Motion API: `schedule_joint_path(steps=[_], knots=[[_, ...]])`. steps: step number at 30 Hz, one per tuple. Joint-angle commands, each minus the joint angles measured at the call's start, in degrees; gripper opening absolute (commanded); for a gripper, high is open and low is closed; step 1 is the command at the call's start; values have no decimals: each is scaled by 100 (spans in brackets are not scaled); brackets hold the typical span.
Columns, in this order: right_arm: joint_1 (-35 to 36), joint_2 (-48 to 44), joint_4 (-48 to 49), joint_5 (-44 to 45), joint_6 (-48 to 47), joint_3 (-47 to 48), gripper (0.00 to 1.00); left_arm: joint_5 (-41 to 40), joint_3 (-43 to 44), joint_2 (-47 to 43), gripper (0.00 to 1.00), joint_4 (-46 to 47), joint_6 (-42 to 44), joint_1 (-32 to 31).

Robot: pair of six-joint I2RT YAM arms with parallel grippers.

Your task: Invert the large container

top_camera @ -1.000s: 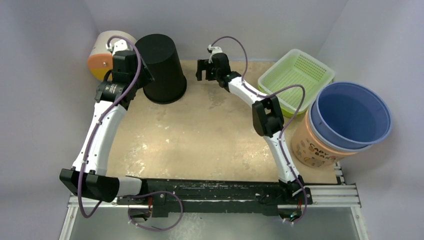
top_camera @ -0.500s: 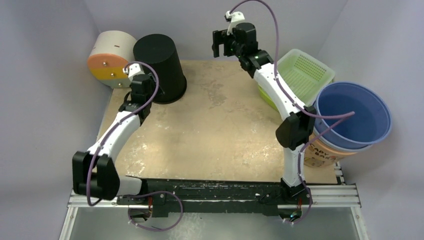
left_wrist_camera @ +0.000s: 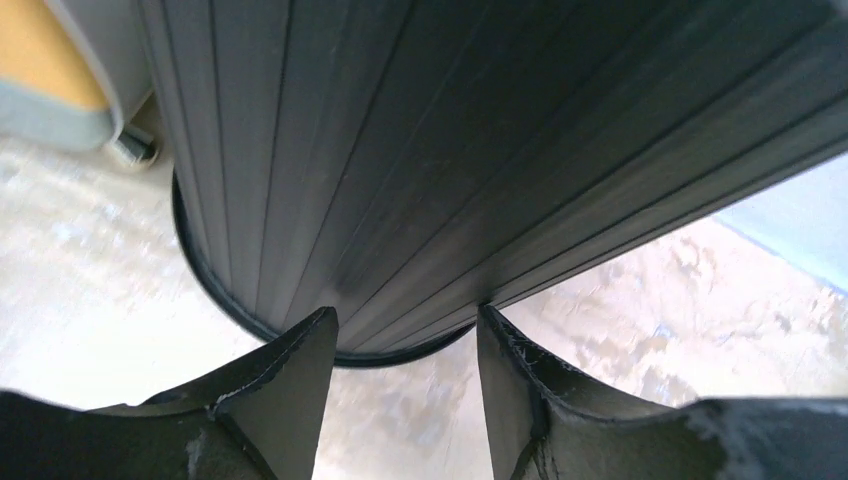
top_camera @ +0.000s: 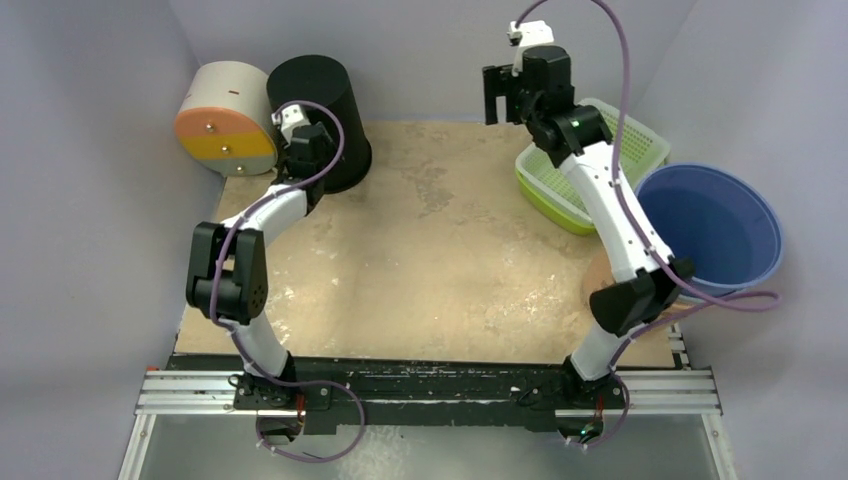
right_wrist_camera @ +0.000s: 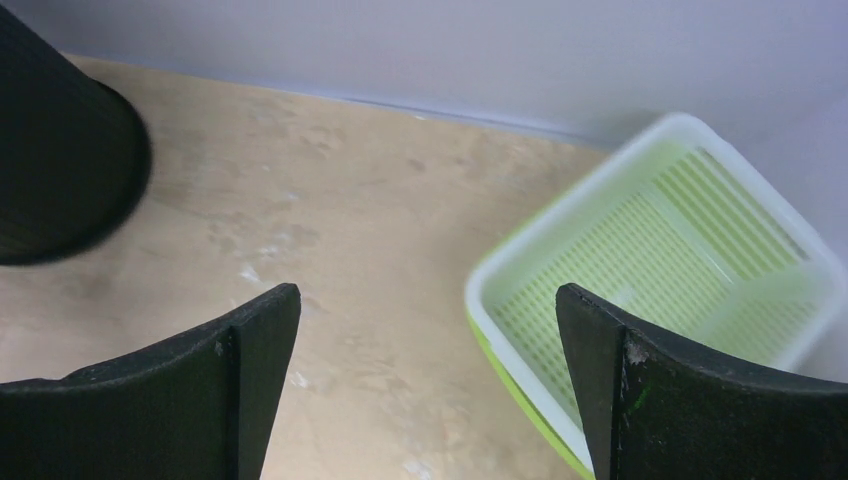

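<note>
The large container is a black ribbed bucket (top_camera: 318, 110) standing mouth down at the back left of the table. It fills the left wrist view (left_wrist_camera: 450, 150), its rim on the tabletop. My left gripper (top_camera: 322, 160) is open at the bucket's near side, low down; its fingertips (left_wrist_camera: 320, 330) are at the ribbed wall with nothing between them. My right gripper (top_camera: 503, 105) is open and empty, raised high over the back of the table, right of the bucket. The bucket's edge shows at the left of the right wrist view (right_wrist_camera: 60, 170).
A cylinder with an orange and yellow face (top_camera: 225, 120) lies on its side just left of the bucket. A green slotted basket (top_camera: 590, 160) (right_wrist_camera: 650, 270) sits at the back right. A blue tub (top_camera: 710, 225) stands at the right edge.
My left arm has come down, lowering its gripper at the bucket's near side. My right arm has risen and swung right toward the basket.
</note>
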Motion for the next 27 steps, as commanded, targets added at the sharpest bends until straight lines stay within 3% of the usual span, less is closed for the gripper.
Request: schedule_joint_path(steps=[1, 8, 16, 22, 27], knots=[[-42, -704, -641, 771, 55, -207, 100, -66, 897, 449, 52, 643, 285, 4], [-54, -1136, -1805, 1848, 635, -460, 100, 662, 1093, 261, 60, -240, 295, -20], [-59, -1472, -3131, 2039, 1509, -300, 100, 1496, 311, -1092, 70, -1958, 291, -236], [-74, -1994, -3516, 2285, 1902, -478, 100, 1832, 9, -1727, 71, -2831, 333, -828], [-137, -2287, -3550, 2402, 2036, -410, 100, 2203, -632, -2119, 72, -2559, 55, -1172]])
